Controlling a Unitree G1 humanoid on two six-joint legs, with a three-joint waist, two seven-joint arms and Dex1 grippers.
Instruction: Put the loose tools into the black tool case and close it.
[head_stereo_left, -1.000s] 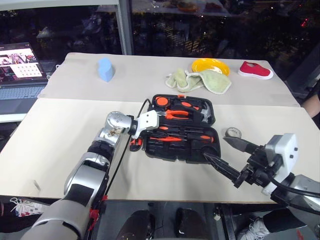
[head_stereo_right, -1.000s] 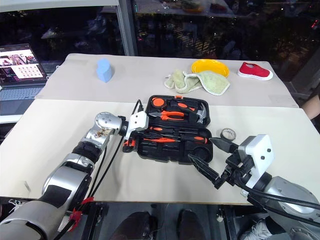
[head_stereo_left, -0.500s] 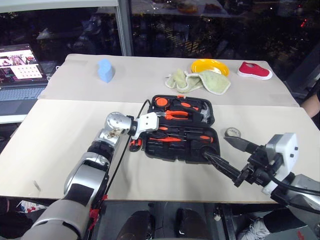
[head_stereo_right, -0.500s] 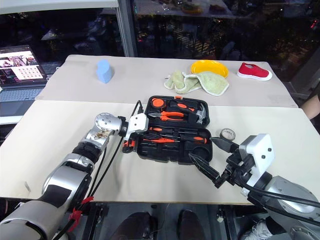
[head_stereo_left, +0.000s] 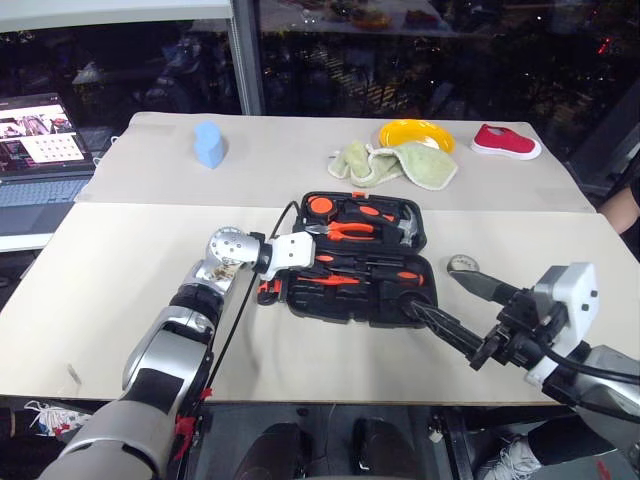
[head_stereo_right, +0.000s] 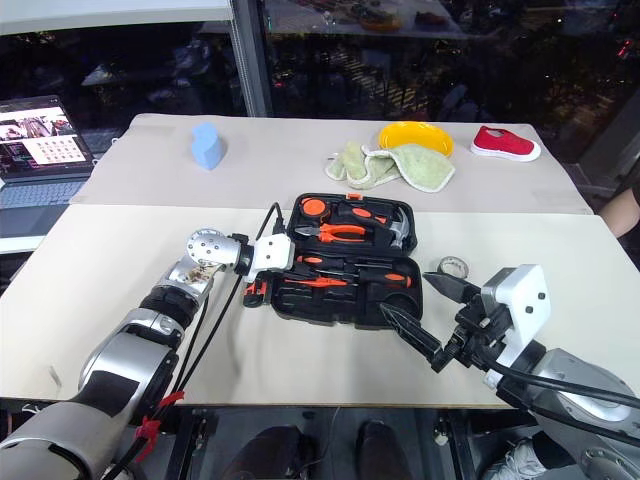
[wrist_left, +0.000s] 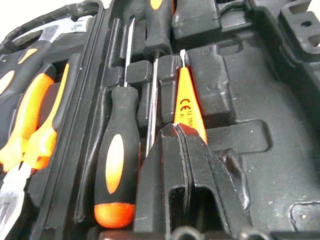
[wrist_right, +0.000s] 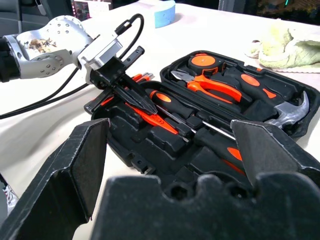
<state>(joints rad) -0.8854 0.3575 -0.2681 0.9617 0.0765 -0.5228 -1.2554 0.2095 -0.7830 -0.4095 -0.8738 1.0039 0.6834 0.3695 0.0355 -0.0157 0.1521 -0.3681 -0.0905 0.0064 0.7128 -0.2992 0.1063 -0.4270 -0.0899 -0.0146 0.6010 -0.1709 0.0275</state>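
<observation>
— Where is there room to pass on the counter (head_stereo_left: 120, 290)?

— Its near left part is bare, and so is the strip in front of the black tool case (head_stereo_left: 360, 262). The left hand (wrist_right: 142, 106) already fills the case's left end, fingers pressed together over the small red screwdriver (wrist_left: 189, 109).

— And on the right?

— The right hand (head_stereo_left: 455, 310) hangs spread wide off the case's near right corner, with the tape roll (head_stereo_left: 464, 265) just behind it.

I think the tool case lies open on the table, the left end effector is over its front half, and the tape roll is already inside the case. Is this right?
One thing is wrong: the tape roll is not inside. The right eye view shows it on the table, right of the open tool case. The left end effector is over the front half, as you say.
</observation>
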